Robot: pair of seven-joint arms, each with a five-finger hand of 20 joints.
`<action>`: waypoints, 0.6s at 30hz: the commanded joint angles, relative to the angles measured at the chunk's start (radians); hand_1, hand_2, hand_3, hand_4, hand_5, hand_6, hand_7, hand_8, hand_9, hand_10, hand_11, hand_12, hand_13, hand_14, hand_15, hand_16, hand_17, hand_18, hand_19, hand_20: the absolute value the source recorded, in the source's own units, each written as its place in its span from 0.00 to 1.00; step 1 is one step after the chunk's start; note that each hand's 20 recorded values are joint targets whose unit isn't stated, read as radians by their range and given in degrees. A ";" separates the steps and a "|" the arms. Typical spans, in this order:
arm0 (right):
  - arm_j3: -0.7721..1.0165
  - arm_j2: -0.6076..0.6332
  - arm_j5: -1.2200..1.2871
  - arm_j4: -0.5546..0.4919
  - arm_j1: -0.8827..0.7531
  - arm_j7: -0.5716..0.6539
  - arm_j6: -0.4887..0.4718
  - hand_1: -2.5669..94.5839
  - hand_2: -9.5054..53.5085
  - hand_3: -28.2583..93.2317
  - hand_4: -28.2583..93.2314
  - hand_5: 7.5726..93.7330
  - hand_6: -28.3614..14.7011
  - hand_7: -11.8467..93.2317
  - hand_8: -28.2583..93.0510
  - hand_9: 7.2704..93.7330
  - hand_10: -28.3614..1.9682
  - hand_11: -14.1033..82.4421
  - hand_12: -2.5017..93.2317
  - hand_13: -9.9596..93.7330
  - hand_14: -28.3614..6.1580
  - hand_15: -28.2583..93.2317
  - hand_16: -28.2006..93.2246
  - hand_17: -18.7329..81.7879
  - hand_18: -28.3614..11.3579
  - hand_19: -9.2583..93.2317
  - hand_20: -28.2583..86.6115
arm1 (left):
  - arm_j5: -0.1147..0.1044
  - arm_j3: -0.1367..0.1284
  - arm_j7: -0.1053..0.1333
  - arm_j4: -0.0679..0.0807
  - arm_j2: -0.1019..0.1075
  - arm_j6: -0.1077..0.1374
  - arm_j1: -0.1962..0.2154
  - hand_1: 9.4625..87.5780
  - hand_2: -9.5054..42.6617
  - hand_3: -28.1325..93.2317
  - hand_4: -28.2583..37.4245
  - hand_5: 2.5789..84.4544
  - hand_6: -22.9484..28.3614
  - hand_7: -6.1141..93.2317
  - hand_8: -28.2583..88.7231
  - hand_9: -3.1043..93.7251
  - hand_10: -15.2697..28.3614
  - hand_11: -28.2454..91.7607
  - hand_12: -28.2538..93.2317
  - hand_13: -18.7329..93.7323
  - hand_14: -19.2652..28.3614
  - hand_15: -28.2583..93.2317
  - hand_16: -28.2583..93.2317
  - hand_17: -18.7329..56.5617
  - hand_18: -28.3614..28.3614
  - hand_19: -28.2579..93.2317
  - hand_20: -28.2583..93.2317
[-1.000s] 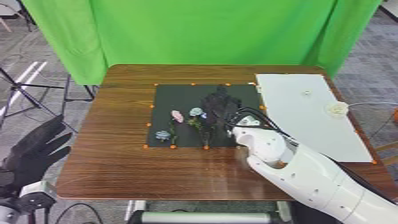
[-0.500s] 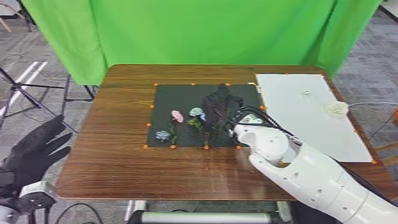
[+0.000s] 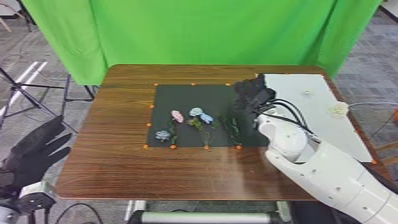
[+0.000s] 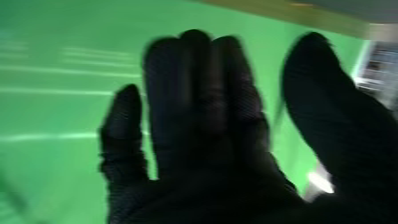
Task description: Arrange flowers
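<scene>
- The flowers lie on the black mat (image 3: 191,94): the pink flower (image 3: 177,116) is beside the pale blue flower (image 3: 196,111), the blue flower (image 3: 206,118) is just right of that, and the grey-blue flower (image 3: 163,135) sits lower, toward the mat's left edge.
- Their green stems run toward the robot's side of the mat. Farther right, a leafy stem (image 3: 234,131) stretches toward the right hand (image 3: 254,93); whether a bloom lies at its far end, under that hand, I can't tell.
- The right hand is above the mat's far right part and the far-left corner of the white sheet (image 3: 315,135), fingers pointing away from the robot. In the right wrist view they are straight, most pressed side by side, an outer one standing a little off, the thumb well out to the side.
- The right arm (image 3: 311,172) slants in over the tabletop's (image 3: 107,165) near right corner, and with its hand it covers part of the mat and the sheet.
- On the sheet are a small white flower (image 3: 306,93) and a larger white flower (image 3: 337,109), both beyond the right wrist.
- The left hand (image 3: 35,152) is off the tabletop's left side, fingers straight and fanned.
- Orange markers (image 3: 206,147) edge the mat; the green curtain (image 3: 213,35) hangs behind, and a tripod (image 3: 34,95) stands at left.
</scene>
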 commanded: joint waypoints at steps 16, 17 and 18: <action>0.341 0.137 0.288 0.126 -0.162 0.320 -0.254 0.26 0.08 0.95 0.04 0.18 0.50 0.28 0.17 0.22 0.40 0.21 0.29 0.45 0.38 0.30 0.43 0.23 0.11 0.57 0.41 | 0.002 -0.011 0.005 0.001 0.000 -0.003 0.015 0.19 0.19 0.81 0.02 0.24 0.46 0.25 0.16 0.21 0.55 0.33 0.39 0.28 0.65 0.38 0.29 0.08 0.81 0.52 0.31; 0.334 0.139 0.293 0.129 -0.160 0.325 -0.255 0.26 0.08 0.95 0.04 0.18 0.50 0.29 0.17 0.23 0.41 0.22 0.28 0.47 0.42 0.32 0.44 0.23 0.12 0.57 0.41 | 0.003 -0.011 0.004 0.001 0.000 -0.004 0.014 0.19 0.19 0.81 0.02 0.24 0.46 0.25 0.16 0.21 0.55 0.33 0.39 0.28 0.65 0.38 0.29 0.08 0.81 0.52 0.31; 0.338 0.137 0.289 0.128 -0.164 0.323 -0.263 0.26 0.08 0.95 0.04 0.19 0.51 0.29 0.16 0.25 0.41 0.24 0.27 0.49 0.44 0.34 0.43 0.23 0.13 0.58 0.42 | 0.003 -0.011 0.004 0.001 0.001 -0.005 0.013 0.19 0.19 0.81 0.02 0.24 0.46 0.25 0.16 0.21 0.55 0.33 0.39 0.28 0.65 0.38 0.29 0.08 0.81 0.52 0.31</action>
